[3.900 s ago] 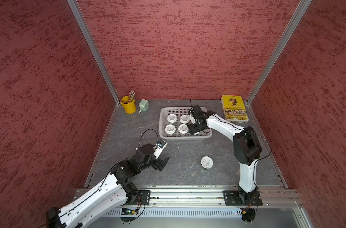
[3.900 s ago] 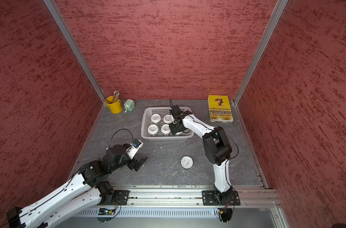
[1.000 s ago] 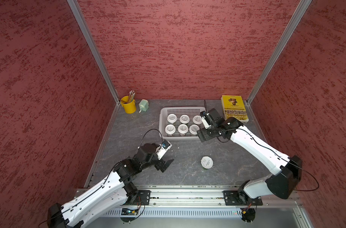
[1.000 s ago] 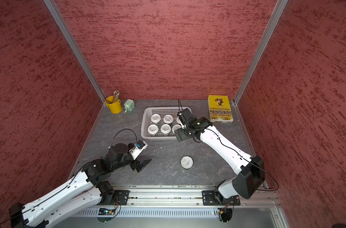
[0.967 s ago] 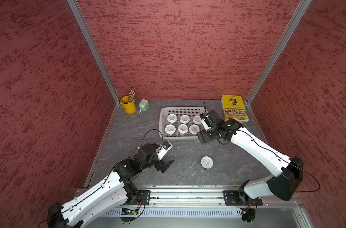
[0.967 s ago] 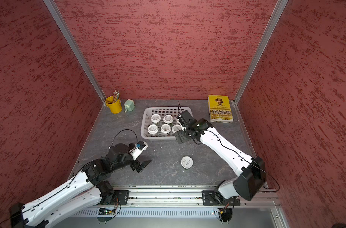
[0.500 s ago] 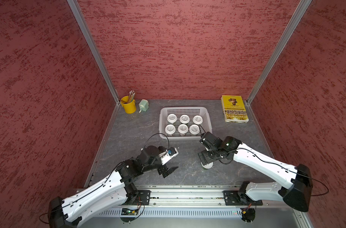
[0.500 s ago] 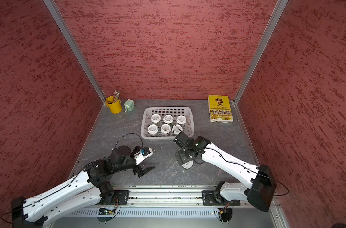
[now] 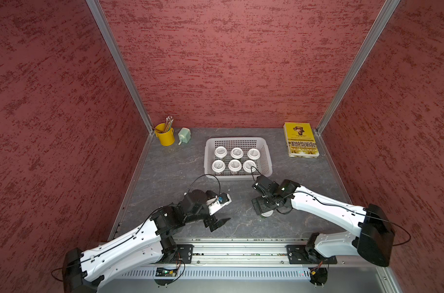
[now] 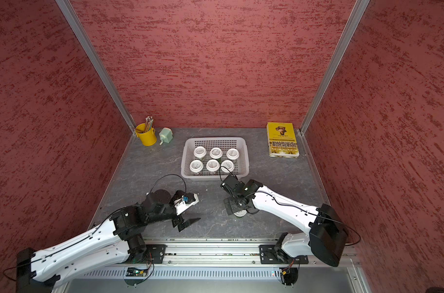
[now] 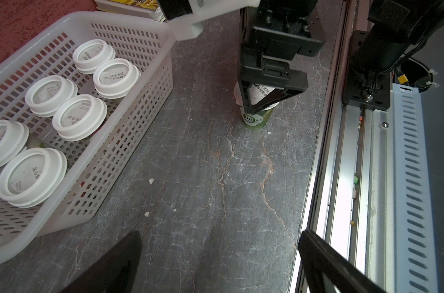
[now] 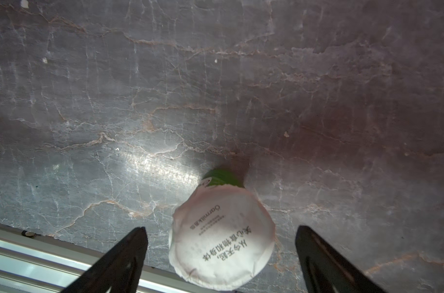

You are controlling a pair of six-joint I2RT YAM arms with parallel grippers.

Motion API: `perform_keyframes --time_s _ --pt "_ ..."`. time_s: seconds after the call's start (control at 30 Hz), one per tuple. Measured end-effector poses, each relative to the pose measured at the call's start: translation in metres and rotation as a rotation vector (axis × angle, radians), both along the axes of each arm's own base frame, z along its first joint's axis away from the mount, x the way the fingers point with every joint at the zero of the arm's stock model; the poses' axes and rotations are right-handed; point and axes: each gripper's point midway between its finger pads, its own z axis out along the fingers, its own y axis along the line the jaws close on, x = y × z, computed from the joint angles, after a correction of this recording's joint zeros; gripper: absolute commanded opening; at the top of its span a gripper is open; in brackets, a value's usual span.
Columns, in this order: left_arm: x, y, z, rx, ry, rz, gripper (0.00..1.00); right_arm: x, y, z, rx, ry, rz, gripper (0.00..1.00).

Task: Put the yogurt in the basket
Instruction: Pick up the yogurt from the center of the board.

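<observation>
The pale basket (image 9: 237,139) (image 10: 216,139) stands at the back middle and holds several white-lidded yogurt cups (image 9: 235,165) upright in two rows. One more yogurt (image 9: 266,215) (image 12: 222,243), with a green body (image 11: 254,119), stands alone on the table near the front. My right gripper (image 9: 265,208) (image 12: 221,228) hangs open right over this cup. Its fingers straddle the lid with a gap on each side. Left of it, my left gripper (image 9: 219,220) (image 11: 221,233) is open over bare table and holds nothing.
A yellow pencil bucket (image 9: 165,135) and a pale green sharpener (image 9: 184,134) stand at the back left. A yellow book (image 9: 300,139) lies at the back right. The metal rail (image 9: 241,243) runs along the table's front edge, close to the loose cup.
My right arm has swung from the basket's right side to the front and is now over the loose cup. The left gripper has shifted a little to the right.
</observation>
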Motion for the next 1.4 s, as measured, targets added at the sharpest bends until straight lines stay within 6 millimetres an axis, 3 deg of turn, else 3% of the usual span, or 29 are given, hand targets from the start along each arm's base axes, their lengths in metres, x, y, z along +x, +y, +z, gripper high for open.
perform_keyframes --time_s 0.57,1.4 --pt "0.001 0.0 -0.009 0.031 0.012 0.006 1.0 -0.005 -0.006 -0.022 -0.021 0.026 -0.026 0.95" --pt "0.003 0.002 -0.013 0.051 0.011 0.016 1.0 -0.007 -0.007 -0.029 -0.025 0.038 -0.035 0.89"
